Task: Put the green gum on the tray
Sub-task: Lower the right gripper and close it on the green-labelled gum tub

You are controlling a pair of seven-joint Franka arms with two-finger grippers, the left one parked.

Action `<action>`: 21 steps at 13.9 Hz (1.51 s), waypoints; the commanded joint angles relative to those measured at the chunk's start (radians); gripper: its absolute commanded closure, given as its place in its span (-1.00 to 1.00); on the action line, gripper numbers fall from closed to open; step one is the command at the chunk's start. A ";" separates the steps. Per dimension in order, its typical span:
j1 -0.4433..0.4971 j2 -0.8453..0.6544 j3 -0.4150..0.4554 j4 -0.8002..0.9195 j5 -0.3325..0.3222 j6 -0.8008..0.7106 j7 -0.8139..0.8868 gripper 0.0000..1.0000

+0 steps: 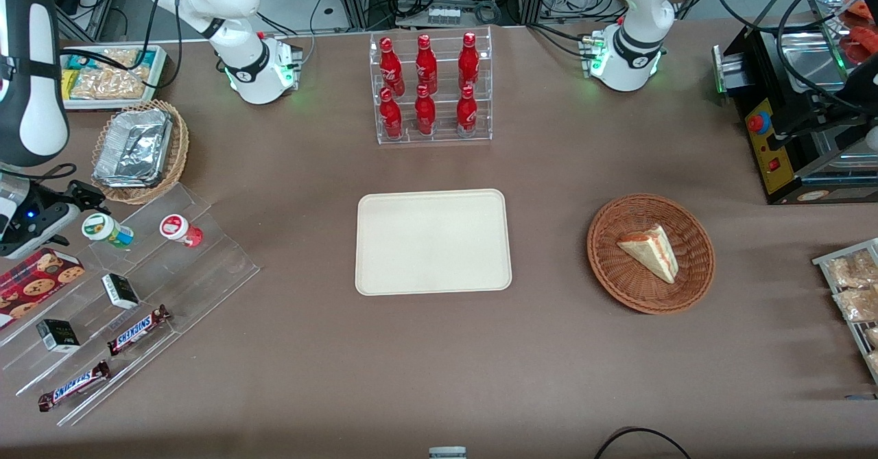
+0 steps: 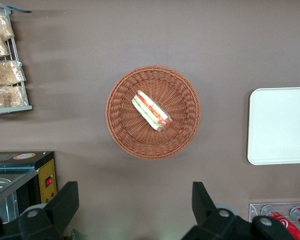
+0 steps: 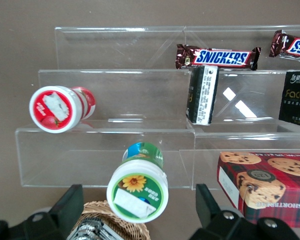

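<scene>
front view, my gripper [image 1: 68,205]: at the working arm's end of the table, over the clear acrylic stepped display stand [image 1: 171,267], just beside the small round green gum bottle with white lid and green label [image 1: 107,230]; from here i cannot tell how my jaws stand.
front view, green gum: standing upright on an upper step of the stand, beside the similar small red-lidded bottle [image 1: 181,230].
front view, tray: the large flat cream-beige rectangular tray with rounded corners [image 1: 433,241] sits mid-table, well apart from the gum, nearer the camera than the clear rack of red cola bottles [image 1: 429,87].
front view, neighbours: a wicker basket holding a crumpled foil tray [image 1: 139,149] is near my gripper; two snickers bars [image 1: 139,328] lie on the lower steps.
left wrist view, tray: one end of it [image 2: 280,125] shows beside a round brown wicker basket [image 2: 153,112] that holds a wrapped sandwich wedge [image 2: 151,110].
right wrist view, my gripper [image 3: 139,212]: jaws spread wide, one dark finger [image 3: 70,205] on each side of the green gum [image 3: 138,189], neither touching it.
right wrist view, green gum: lid toward me, with the red-lidded bottle [image 3: 59,107] one step away and a red cookie box [image 3: 267,187] beside it.
</scene>
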 commanded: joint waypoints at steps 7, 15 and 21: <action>-0.018 -0.028 0.001 -0.113 0.001 0.133 -0.030 -0.77; -0.004 -0.046 0.009 -0.045 0.003 0.023 -0.004 1.00; 0.138 0.007 0.012 0.173 0.000 -0.195 0.215 1.00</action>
